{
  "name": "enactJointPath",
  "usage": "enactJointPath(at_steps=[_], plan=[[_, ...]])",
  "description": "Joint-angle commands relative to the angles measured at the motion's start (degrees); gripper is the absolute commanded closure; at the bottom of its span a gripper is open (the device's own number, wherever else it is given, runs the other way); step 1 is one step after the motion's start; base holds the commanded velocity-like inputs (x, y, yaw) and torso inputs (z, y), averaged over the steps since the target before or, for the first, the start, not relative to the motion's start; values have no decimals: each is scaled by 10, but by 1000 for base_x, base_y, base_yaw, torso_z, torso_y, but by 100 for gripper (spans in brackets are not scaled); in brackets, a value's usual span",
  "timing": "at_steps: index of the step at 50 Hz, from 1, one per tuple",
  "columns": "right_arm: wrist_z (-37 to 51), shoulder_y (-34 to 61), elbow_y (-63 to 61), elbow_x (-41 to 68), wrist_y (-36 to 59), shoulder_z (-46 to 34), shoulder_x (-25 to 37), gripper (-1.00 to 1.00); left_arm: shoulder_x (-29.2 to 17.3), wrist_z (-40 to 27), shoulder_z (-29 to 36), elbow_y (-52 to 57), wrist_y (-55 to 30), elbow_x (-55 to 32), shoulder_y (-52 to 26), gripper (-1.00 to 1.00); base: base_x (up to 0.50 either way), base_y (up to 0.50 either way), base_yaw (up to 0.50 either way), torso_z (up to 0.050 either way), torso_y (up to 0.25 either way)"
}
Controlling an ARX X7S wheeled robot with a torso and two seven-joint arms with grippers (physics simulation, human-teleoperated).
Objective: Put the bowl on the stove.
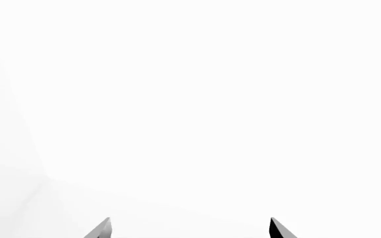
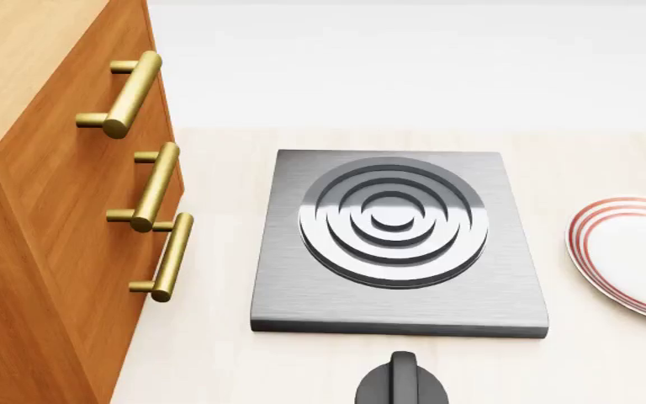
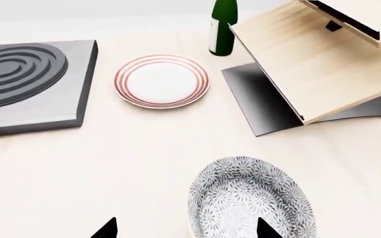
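Note:
The bowl (image 3: 253,201), white with a grey-black floral speckle, sits on the pale counter in the right wrist view. My right gripper (image 3: 185,229) is open just above it; one fingertip (image 3: 267,229) is over the bowl's inside, the other (image 3: 105,229) over bare counter beside it. The stove (image 2: 396,244) is a dark-grey slab with a ringed burner in the middle of the head view, nothing on it; it also shows in the right wrist view (image 3: 31,84). My left gripper (image 1: 189,229) is open and empty, facing blank white. The bowl and both grippers are out of the head view.
A white plate with red rim rings (image 2: 635,257) lies right of the stove, also in the right wrist view (image 3: 162,81). A black knob (image 2: 402,383) sits in front of the stove. Wooden drawers with brass handles (image 2: 155,189) stand at the left. A green bottle (image 3: 222,25) and a tilted wooden rack (image 3: 316,59) stand beyond the bowl.

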Motion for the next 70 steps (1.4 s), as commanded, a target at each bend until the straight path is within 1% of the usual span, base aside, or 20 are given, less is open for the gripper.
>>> enactJointPath(at_steps=[1, 7, 17, 29, 40, 47, 62, 70], plan=[[21, 32, 32, -39, -38, -68, -21, -100, 9, 10, -9, -1, -1, 16, 1, -100, 0, 0, 0, 0, 0], [37, 46, 52, -58, -55, -102, -20, -100, 9, 10, -5, -2, -1, 20, 1, -100, 0, 0, 0, 0, 0], [85, 109, 94, -85, -73, -198, -17, -100, 8, 9, -2, -2, 2, 20, 0, -100, 0, 0, 0, 0, 0], [108, 155, 132, -104, -90, -277, -18, -100, 6, 8, 2, -2, 4, 22, 1, -100, 0, 0, 0, 0, 0], [116, 171, 156, -112, -96, -302, -25, -100, 4, 7, 4, -2, 6, 24, 2, -100, 0, 0, 0, 0, 0], [126, 196, 192, -119, -103, -317, -33, -100, 5, 9, 6, -3, 8, 27, 5, -100, 0, 0, 0, 0, 0], [149, 240, 240, -137, -99, -352, -23, -100, 0, 7, 5, -3, 13, 22, 5, -100, 0, 0, 0, 0, 0], [156, 243, 254, -143, -103, -359, -28, -100, 4, 10, 13, -4, 15, 28, 7, -100, 0, 0, 0, 0, 0]])
